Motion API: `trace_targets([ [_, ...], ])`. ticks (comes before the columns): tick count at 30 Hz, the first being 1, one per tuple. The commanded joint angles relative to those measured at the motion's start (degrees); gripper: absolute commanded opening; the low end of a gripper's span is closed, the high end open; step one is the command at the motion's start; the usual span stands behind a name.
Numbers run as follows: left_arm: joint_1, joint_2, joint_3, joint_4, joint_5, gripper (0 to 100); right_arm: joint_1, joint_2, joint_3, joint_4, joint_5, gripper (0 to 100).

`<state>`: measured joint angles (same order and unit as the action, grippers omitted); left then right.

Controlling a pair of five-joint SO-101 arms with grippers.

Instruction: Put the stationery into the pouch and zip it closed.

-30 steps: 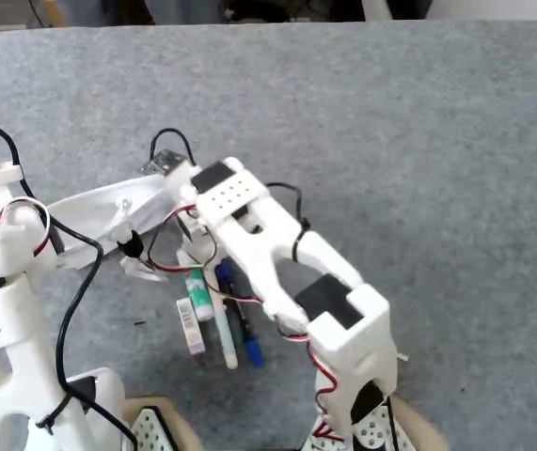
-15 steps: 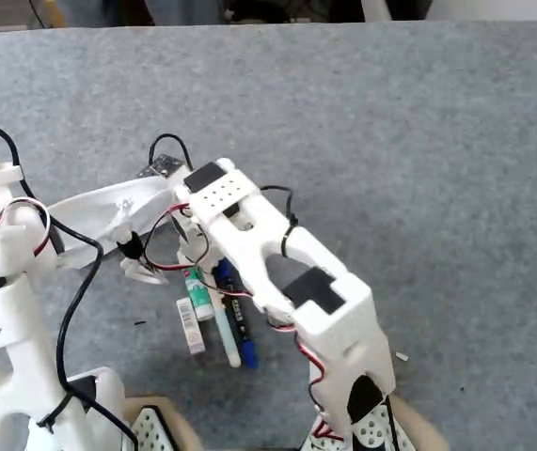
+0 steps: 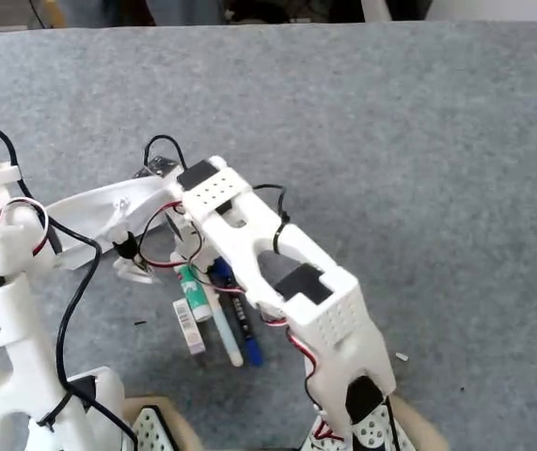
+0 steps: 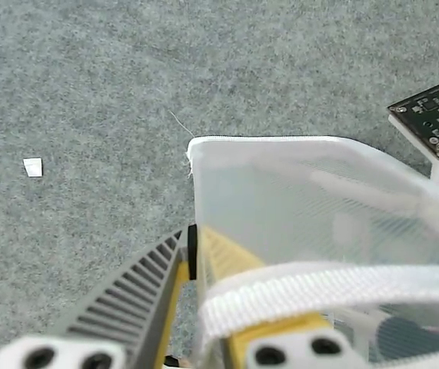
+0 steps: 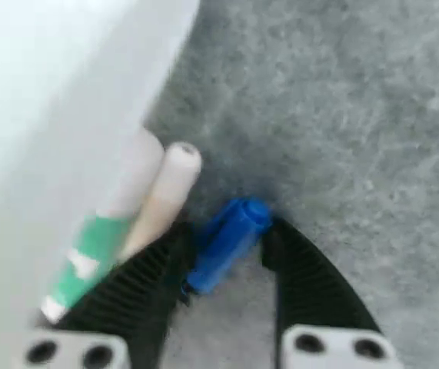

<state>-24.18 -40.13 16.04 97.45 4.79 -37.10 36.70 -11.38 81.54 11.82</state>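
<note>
The right gripper [image 5: 228,231] stands partly open, jaws either side of the blue pen [image 5: 223,250], seemingly not squeezing it. That pen lies just beside the pouch [image 4: 304,207], with a white pen [image 5: 165,188] and a green-banded pen [image 5: 88,257] between them. The left gripper [image 4: 191,257] pinches the pouch's edge.

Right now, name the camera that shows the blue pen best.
Right wrist view: the blue pen lies close up, its end between the open right gripper. High view shows its length beside other pens, partly under the right arm. Left wrist view faces the pouch.
</note>
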Motion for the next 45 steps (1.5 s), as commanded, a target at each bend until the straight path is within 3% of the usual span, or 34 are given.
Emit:
trace_targets([
  [1, 0.0, 0.9, 0.7, -0.7, 0.2, 3, 3.3, 1.1, 0.5, 0.6, 0.2, 8.5],
  [3, 0.0, 0.9, 0.7, -0.7, 0.2, 3, 4.1, 0.9, 0.4, 0.5, 0.2, 1.4],
  [14, 0.0, 0.9, 0.7, -0.6, 0.1, 3, 8.6, -2.9, -2.5, 4.8, 0.2, 1.3],
  [24, 0.0, 0.9, 0.8, -0.5, 0.1, 3, 10.5, -32.5, -8.5, 9.1, 4.6, 1.3],
  [30, 0.1, 0.9, 0.8, -0.5, 0.1, 3, 2.9, -52.1, -11.7, 3.3, 4.2, 1.3],
  [34, 0.3, 0.9, 0.8, -0.5, 0.1, 3, -7.2, -59.5, -13.0, -1.4, 4.7, 1.3],
  [38, 0.3, 0.9, 0.8, -0.5, 0.1, 3, -15.7, -60.8, -16.7, -6.8, 7.3, 1.3],
  [41, 0.3, 0.9, 0.8, -0.5, 0.1, 3, -19.1, -60.2, -21.0, -11.5, 12.4, 1.2],
  [45, 0.4, 0.9, 1.9, -0.8, 0.1, 3, -21.9, -56.5, -27.4, -12.5, 13.5, 1.2],
])
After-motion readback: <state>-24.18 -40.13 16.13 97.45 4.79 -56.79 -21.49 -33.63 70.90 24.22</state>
